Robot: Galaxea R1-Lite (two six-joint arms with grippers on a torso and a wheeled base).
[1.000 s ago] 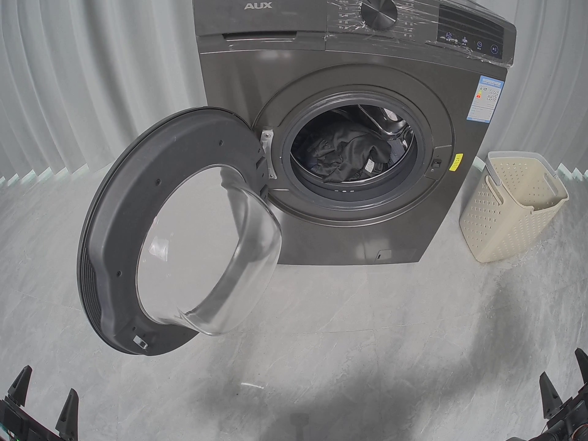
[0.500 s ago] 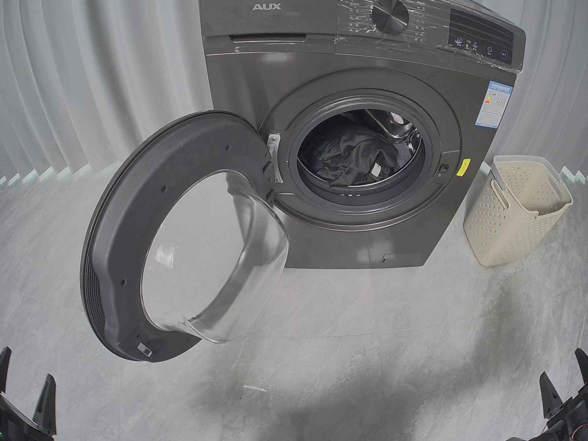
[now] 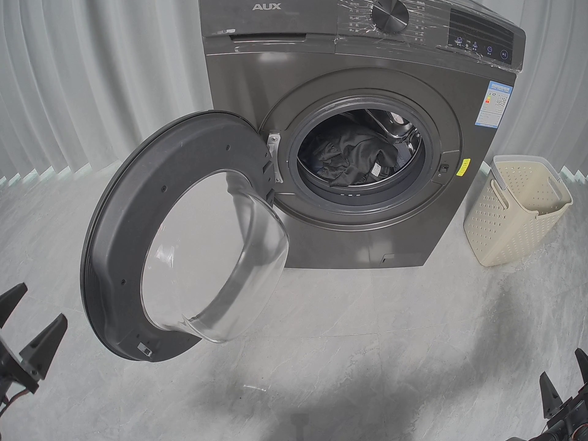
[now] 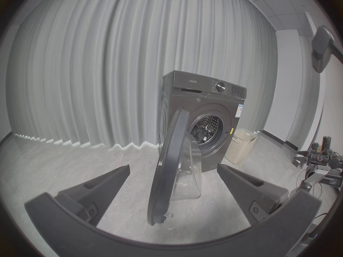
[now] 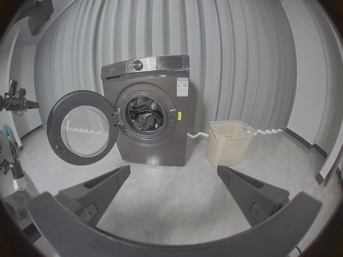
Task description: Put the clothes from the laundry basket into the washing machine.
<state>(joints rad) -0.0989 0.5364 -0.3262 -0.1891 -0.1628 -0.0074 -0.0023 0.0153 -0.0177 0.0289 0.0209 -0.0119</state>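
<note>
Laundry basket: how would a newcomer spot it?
Find the dark grey front-loading washing machine. On the grey floor to its side, the robot's right, stands the cream plastic laundry basket. Unlike the machine, it is small, open-topped and perforated all over.

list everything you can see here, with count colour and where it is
washing machine: 1, dark grey, front-loader standing against the curtain, at the middle of the head view
washer door: 1, dark grey rim with clear bowl, swung wide open toward the robot's left
clothes: a dark, blackish heap, inside the drum
laundry basket: 1, cream, perforated, on the floor at the machine's right side; looks empty from above
curtain: pale grey, pleated, behind the machine
floor: light grey marbled tiles
left gripper: 1, black, open, low on the left near the door, holding nothing
right gripper: 1, black, open, low on the right, holding nothing
</note>
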